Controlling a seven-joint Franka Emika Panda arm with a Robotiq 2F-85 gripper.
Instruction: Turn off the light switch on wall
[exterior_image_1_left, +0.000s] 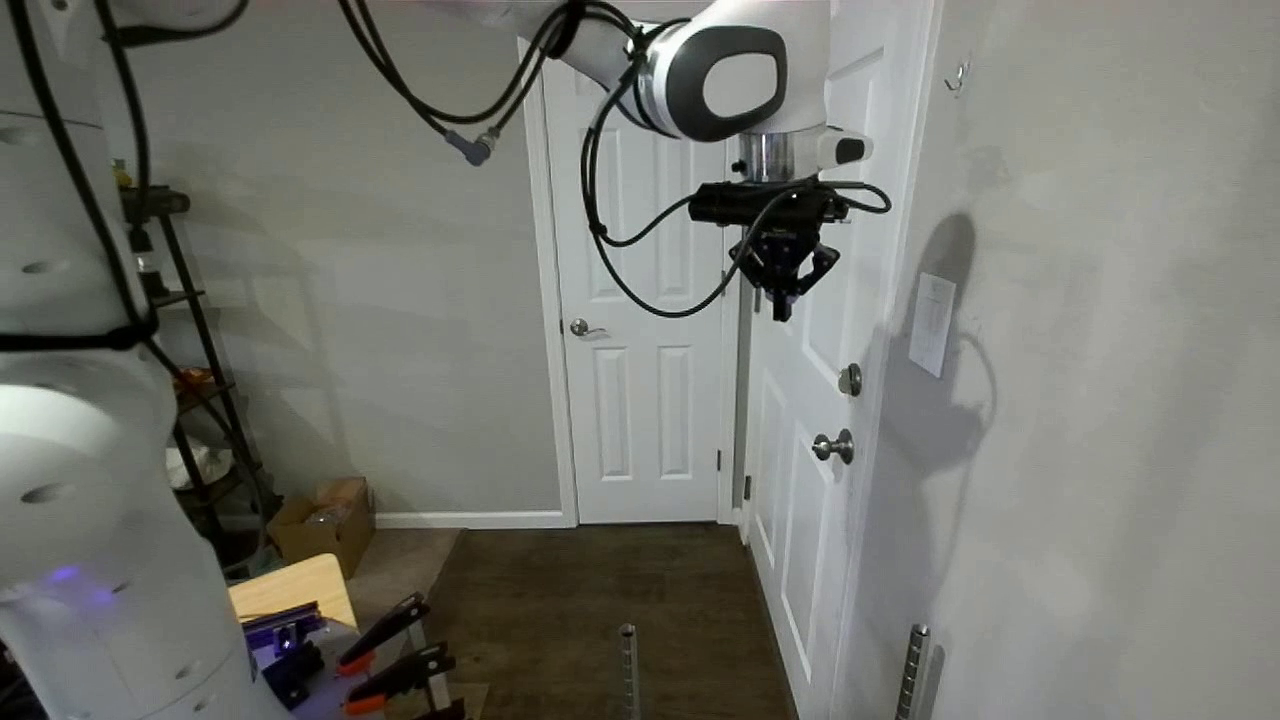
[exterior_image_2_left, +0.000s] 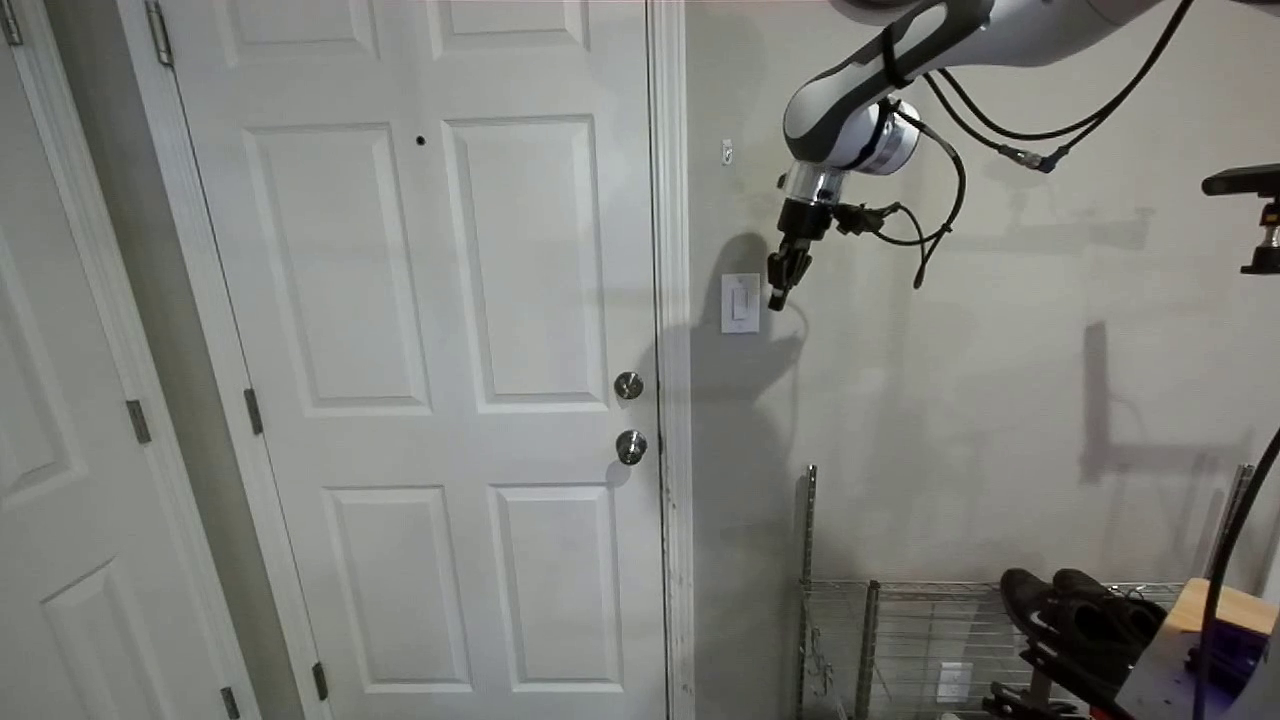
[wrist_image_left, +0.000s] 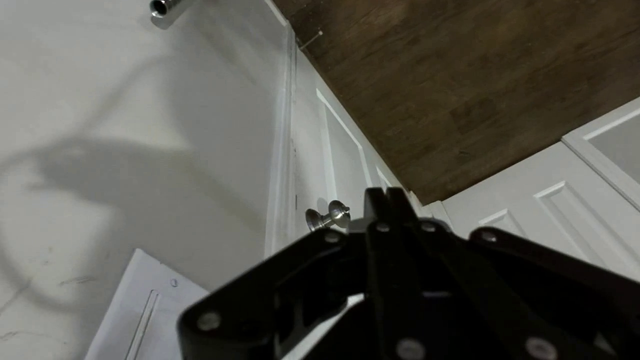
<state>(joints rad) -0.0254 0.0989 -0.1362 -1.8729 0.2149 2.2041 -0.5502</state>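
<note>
The jaws of the black gripper (wrist_image_left: 385, 196) are pressed together, tip against tip in the wrist view, and in both exterior views they are pointed downward. The light switch (exterior_image_1_left: 932, 325) — a white plate, taller than wide — is mounted on the light grey wall (exterior_image_2_left: 900, 400); it is set apart from the jaws by a gap, and in the wrist view it is partly covered by the gripper at lower left. Which way its rocker (exterior_image_2_left: 740, 304) is tipped cannot be told. Around the plate, a dark shadow (exterior_image_2_left: 735, 375) is cast on the wall, and above the plate a small hook (exterior_image_1_left: 957, 78) is fixed. Past the gripper, the robot arm (exterior_image_1_left: 738, 85) is hung with looped black cables (exterior_image_1_left: 598, 230). Beside the switch, the wall is met by a white panelled door (exterior_image_2_left: 455, 430), fitted with a round metal knob (exterior_image_2_left: 631, 447) below a round lock (exterior_image_2_left: 629, 385). A further white door (exterior_image_1_left: 645, 400), with a lever handle (exterior_image_1_left: 585, 327), is seen beyond the dark wood floor (exterior_image_1_left: 590, 580). Low by the wall, a wire rack (exterior_image_2_left: 868, 640) and dark shoes (exterior_image_2_left: 1085, 610) are shown.
</note>
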